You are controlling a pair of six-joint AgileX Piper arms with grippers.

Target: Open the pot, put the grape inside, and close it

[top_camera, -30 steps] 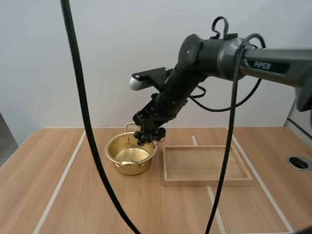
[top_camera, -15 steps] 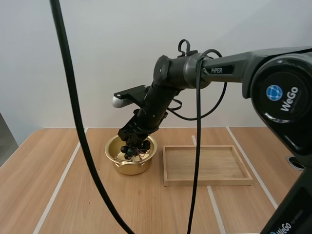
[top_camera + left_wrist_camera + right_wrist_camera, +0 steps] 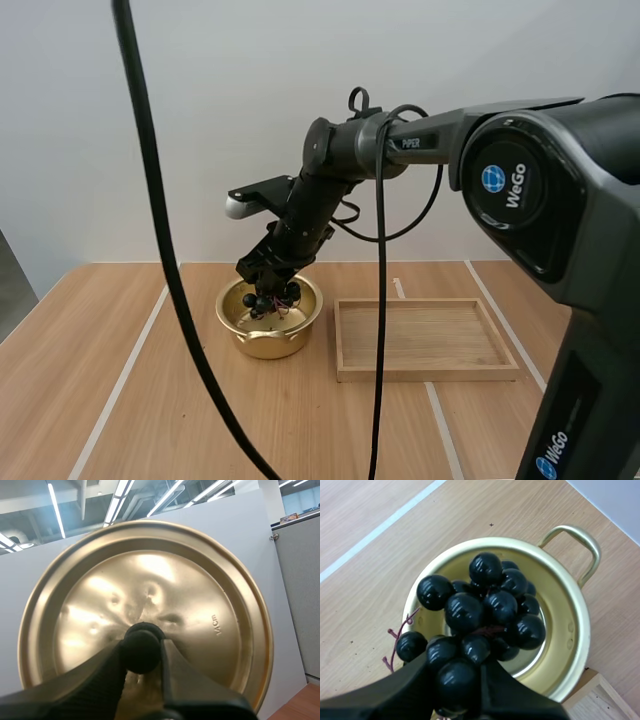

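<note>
High view: the right hand [image 3: 266, 288] hangs over the open pot [image 3: 266, 346] with the grapes [image 3: 270, 302] pinched between its fingers, the bunch low in the pot's mouth at about rim height. Whether the lowest grapes touch the pot's floor I cannot tell. The pot stands on the tabletop [image 3: 150, 400], and a wooden tray [image 3: 425, 373] lies just beside it, showing only bare wood.

From the right wrist view, the grapes [image 3: 480, 610] are dark, glossy and round, joined by a thin reddish stem [image 3: 395, 640]. I judge the bunch light but loose and slippery: single grapes can swing or slip, so the grip is best kept near the top of the cluster, as here, and opened only once the bunch sits low inside. What shows of the pot's [image 3: 572, 615] gold floor under the bunch looks bare, with nothing else inside.

From the left wrist view, the left hand [image 3: 142, 656] is closed on the black knob [image 3: 142, 647] of the gold lid [image 3: 150, 580], held up clear of the tabletop. The lid looks thin, stiff and smooth; the knob is the one sound place to hold it, and it should drop squarely onto the rim.
</note>
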